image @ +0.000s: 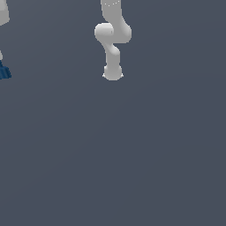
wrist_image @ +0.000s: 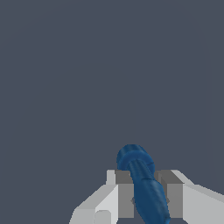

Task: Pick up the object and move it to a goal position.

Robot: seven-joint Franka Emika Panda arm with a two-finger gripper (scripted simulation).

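Closest to the wrist camera, the white two-fingered robot gripper (wrist_image: 146, 199) is clamped on the small dark blue, ribbed, elongated object (wrist_image: 142, 183), its grey inner pads (wrist_image: 126, 194) pressing the item from both sides so that it stands up between them and its rounded end pokes out beyond the fingertips. Gripping it near one end looks like a risky choice, since a lumpy thing pinched near one end would likely pivot or slip during a carry. Beyond the fingers the wrist view shows only the plain slate-grey surface (wrist_image: 87, 65), with no edge, corner or goal marker by which to place the hold, and whether the item is lifted clear of that surface cannot be told. In the exterior view the same blue object (image: 4, 71) appears cut off at that view's left border, under a sliver of white hardware, well apart from the white jointed arm (image: 112, 39) that hangs farther back near the middle. The goal position is not visible, so progress toward it cannot be judged.
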